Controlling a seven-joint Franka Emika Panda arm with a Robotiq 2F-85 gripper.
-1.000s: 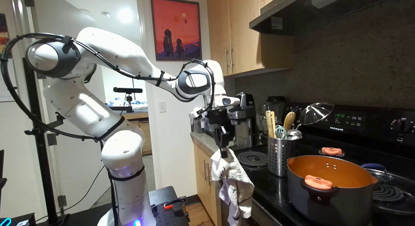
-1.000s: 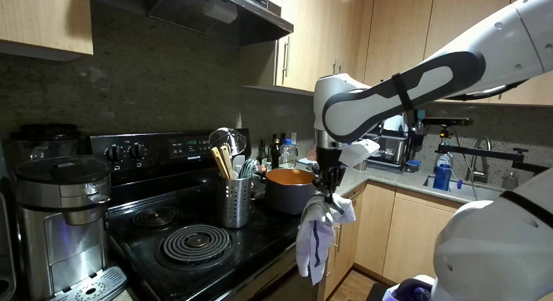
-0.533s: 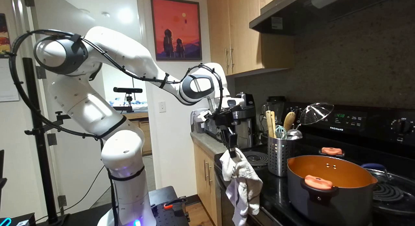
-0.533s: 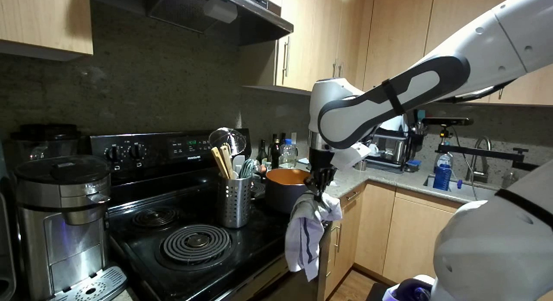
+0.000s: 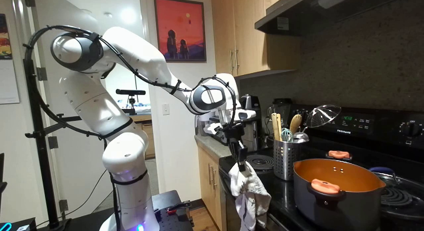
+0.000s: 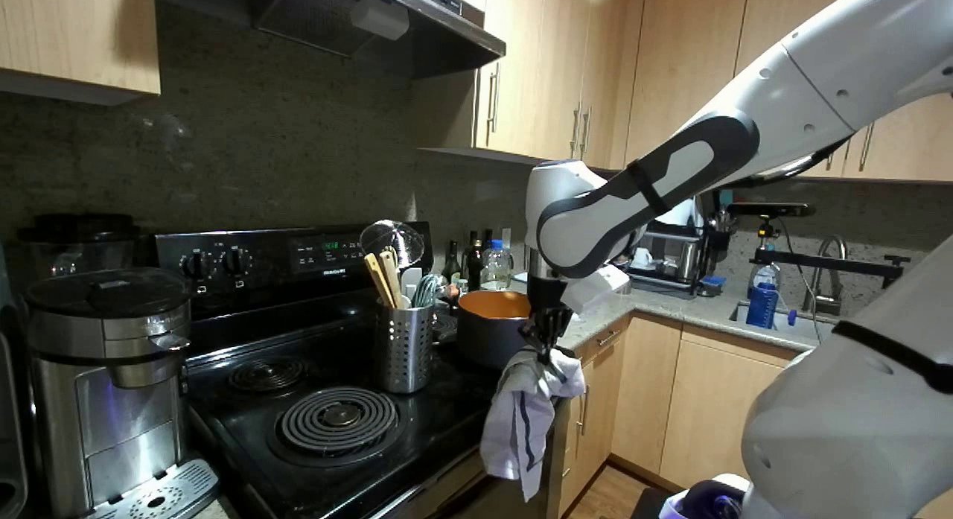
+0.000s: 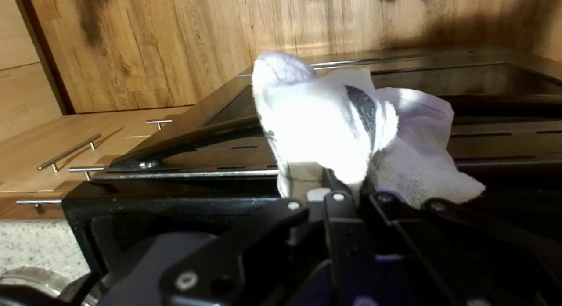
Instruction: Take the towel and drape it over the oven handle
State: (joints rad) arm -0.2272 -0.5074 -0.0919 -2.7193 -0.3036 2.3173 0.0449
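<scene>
The towel [image 5: 250,196] is white-grey with a dark stripe. It hangs bunched from my gripper [image 5: 242,168] in front of the stove's front edge. In an exterior view the towel [image 6: 521,418] hangs below the gripper [image 6: 546,355] with its stripe showing. My gripper is shut on the towel's upper part. In the wrist view the fingertips [image 7: 349,187] are partly hidden by cloth. The oven handle [image 7: 206,137] is a black bar along the oven door; the towel [image 7: 316,121] covers its middle in this view. I cannot tell whether the towel touches the handle.
A large pot [image 5: 338,204] and a metal utensil holder [image 5: 283,161] stand on the black stovetop [image 6: 246,422]. A coffee machine [image 6: 112,385] stands beside the stove. Drawer handles [image 7: 70,152] stick out from the cabinets beside the oven. The range hood [image 5: 291,19] hangs above.
The arm has reached further toward the stove, carrying the towel with it, and then come lower. The towel is still held and now hangs closer to the oven front.
</scene>
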